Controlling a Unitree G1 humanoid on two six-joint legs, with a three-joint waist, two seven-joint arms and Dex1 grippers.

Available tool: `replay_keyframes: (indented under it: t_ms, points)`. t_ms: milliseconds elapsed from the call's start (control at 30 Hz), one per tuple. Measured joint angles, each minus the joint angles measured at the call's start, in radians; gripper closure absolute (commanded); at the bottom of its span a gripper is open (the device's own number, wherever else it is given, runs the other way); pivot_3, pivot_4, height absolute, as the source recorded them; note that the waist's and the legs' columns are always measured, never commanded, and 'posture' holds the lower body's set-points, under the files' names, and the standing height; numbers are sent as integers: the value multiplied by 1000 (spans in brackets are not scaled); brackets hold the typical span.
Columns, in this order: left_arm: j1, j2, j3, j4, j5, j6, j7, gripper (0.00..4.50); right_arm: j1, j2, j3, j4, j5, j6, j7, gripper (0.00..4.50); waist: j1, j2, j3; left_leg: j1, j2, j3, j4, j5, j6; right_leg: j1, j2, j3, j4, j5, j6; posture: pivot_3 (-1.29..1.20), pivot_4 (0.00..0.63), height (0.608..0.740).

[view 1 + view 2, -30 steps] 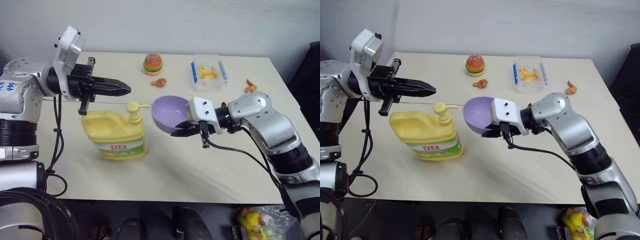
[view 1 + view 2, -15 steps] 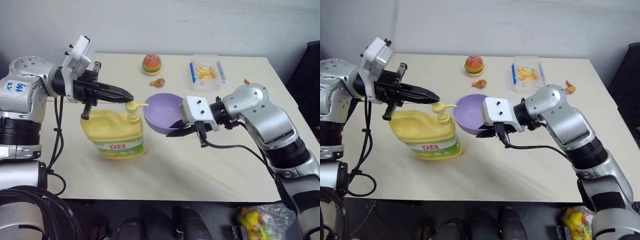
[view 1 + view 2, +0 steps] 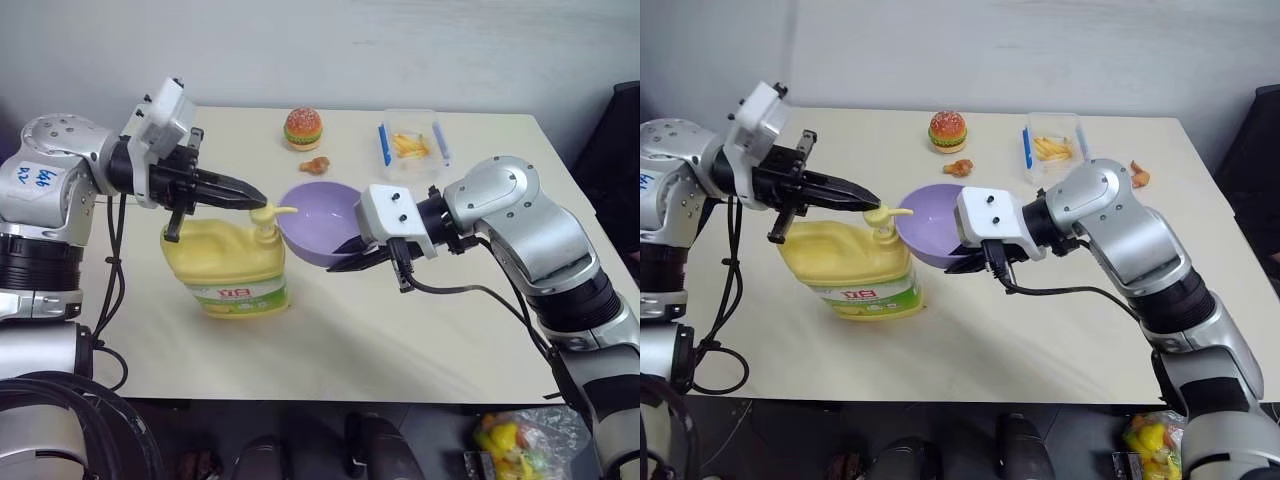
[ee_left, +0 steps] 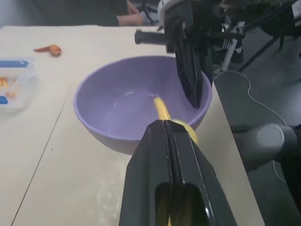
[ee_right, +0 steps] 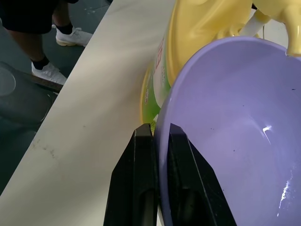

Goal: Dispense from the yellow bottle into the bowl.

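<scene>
The yellow bottle [image 3: 228, 265] stands upright on the table, and its pump nozzle [image 3: 285, 210] reaches over the bowl's rim. My left gripper [image 3: 258, 197] is shut with nothing in it, its tips right on top of the pump head [image 3: 265, 214]; the left wrist view shows the left gripper [image 4: 163, 123] above the nozzle [image 4: 162, 107]. The lavender bowl [image 3: 318, 218] is held off the table, tilted toward the bottle. My right gripper [image 5: 157, 129] is shut on the bowl's near rim [image 5: 162, 117]. The bowl's inside [image 4: 122, 106] looks empty.
A toy burger [image 3: 303, 127], a clear container of fries [image 3: 413, 143] and a small orange food piece [image 3: 317, 165] lie at the back of the table [image 3: 400, 340]. Another orange piece [image 3: 1140, 176] lies far right. A bag [image 3: 510, 440] lies on the floor.
My right gripper has carried the bowl left, bringing its rim under the pump nozzle. My left gripper has tipped downward, so its tips have come down onto the pump head.
</scene>
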Motion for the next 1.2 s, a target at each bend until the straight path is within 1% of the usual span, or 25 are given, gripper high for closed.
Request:
replay_keyframes:
  t_ms: [333,700,867,967,1033,1200]
  points:
    - [-28,1,-46,33,45,-162,0,4493,-8,-2,0,7,-2,-2,9,4500,1,0,0,1,0,0,1,0,0,1,0,0,1,0,0,0,150,740]
    - [-84,20,-148,59,49,-286,0,4493,-7,-6,2,28,-30,-24,30,4500,1,1,-1,3,0,0,1,0,0,3,0,0,1,0,0,0,150,740]
    - [-97,20,-156,70,40,-253,0,4493,-7,-5,2,29,-33,-25,30,4500,1,1,-1,3,0,0,1,0,0,3,0,0,1,0,0,0,150,740]
    - [-98,14,-143,78,26,-194,0,4493,-7,-5,2,29,-34,-25,30,4500,2,1,-1,2,0,-1,1,0,0,3,0,0,1,0,0,0,150,740]
    - [-98,13,-130,83,0,-118,0,4493,-7,-5,2,29,-34,-25,30,4500,1,1,-1,2,0,-2,1,0,0,2,0,0,1,0,0,0,150,740]
    - [-85,13,-114,60,-34,-31,0,4493,-6,-5,2,29,-35,-28,31,4500,1,1,0,1,0,-4,1,0,0,1,0,0,1,0,0,0,150,740]
